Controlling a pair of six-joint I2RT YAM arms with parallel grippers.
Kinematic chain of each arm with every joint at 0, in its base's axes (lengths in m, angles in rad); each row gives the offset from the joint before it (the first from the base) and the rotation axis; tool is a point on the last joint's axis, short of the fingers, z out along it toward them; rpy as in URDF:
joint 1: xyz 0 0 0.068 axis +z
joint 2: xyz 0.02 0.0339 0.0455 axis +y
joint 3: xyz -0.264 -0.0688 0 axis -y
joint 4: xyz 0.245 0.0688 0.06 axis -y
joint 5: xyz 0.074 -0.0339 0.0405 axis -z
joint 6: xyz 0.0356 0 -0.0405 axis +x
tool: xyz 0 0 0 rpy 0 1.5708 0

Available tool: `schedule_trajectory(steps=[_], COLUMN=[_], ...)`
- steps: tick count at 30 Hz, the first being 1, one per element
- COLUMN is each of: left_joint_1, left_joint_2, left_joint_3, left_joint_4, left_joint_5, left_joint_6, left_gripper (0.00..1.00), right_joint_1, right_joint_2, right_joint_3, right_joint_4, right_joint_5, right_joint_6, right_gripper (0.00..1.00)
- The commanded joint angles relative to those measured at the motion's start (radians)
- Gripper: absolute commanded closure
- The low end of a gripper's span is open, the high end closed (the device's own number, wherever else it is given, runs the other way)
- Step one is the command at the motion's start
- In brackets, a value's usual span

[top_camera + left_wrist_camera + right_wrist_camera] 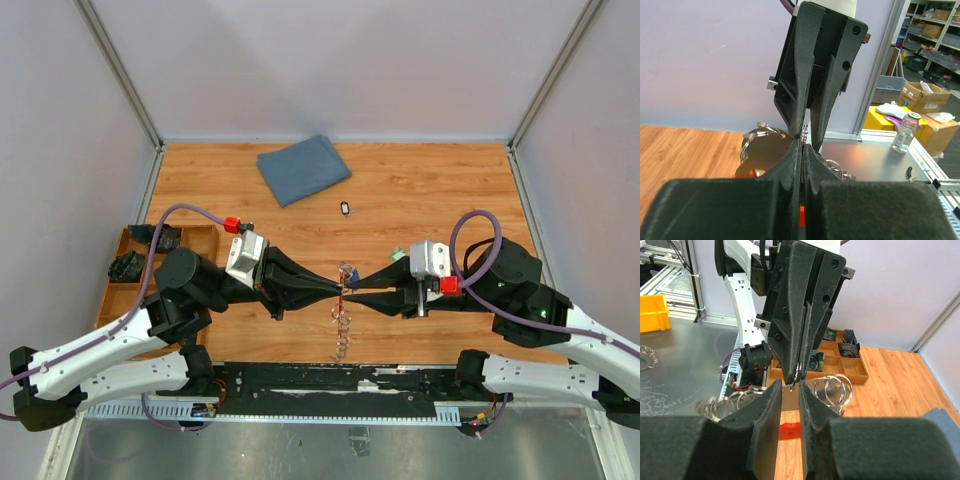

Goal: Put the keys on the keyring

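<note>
My two grippers meet tip to tip above the middle of the table. My left gripper (335,290) (804,146) is shut on the keyring (343,322), whose silvery rings and chain hang below the fingertips. A red part of it (801,215) shows between the left jaws. In the right wrist view the keyring's rings (834,389) and red part (790,430) hang just beyond the tips of my right gripper (352,290) (790,388). Its jaws stand a little apart with nothing between them. A small blue piece (356,288), perhaps the blue key, sits by the right fingertips. The yellow key is out of view.
A folded blue cloth (303,168) lies at the back of the table. A small dark and white item (344,208) lies in front of it. A wooden tray with compartments (118,298) (860,374) stands at the left edge, holding dark objects.
</note>
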Motion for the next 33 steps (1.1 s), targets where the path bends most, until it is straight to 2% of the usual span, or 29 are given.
schedule_trajectory(steps=[1,6,10,11,13,17,20,27,33], left_joint_1=[-0.003,-0.003,-0.003,-0.002,-0.003,-0.004,-0.003,-0.002,-0.002], left_joint_2=[-0.001,-0.001,0.001,0.002,0.004,0.003,-0.001,0.007,0.037], left_joint_3=[0.012,0.016,0.016,0.016,0.017,0.032,0.043,0.073,0.091], left_joint_4=[0.043,0.042,0.042,0.04,0.034,-0.025,-0.087,-0.208,-0.247], left_joint_5=[0.005,0.005,0.007,0.007,0.004,-0.017,-0.051,-0.097,-0.086], left_joint_6=[0.004,0.005,0.005,0.005,0.008,0.041,0.083,0.154,0.177], left_gripper=[0.99,0.99,0.99,0.99,0.98,0.82,0.78,0.76,0.81], right_joint_1=[-0.012,-0.012,-0.012,-0.012,-0.012,-0.012,-0.012,-0.012,-0.012], right_joint_2=[0.006,0.014,0.023,0.028,0.04,0.065,0.096,0.182,0.22], right_joint_3=[-0.005,-0.004,0.013,0.025,0.051,0.13,0.202,0.365,0.417], right_joint_4=[0.038,0.029,0.009,-0.003,-0.042,-0.174,-0.289,-0.542,-0.596], right_joint_5=[-0.024,-0.018,-0.005,-0.004,0.002,0.017,0.027,0.053,0.066], right_joint_6=[0.016,0.015,0.019,0.019,0.011,-0.031,-0.072,-0.159,-0.182], right_gripper=[0.79,0.82,0.99,1.0,1.0,1.0,1.0,1.0,1.0])
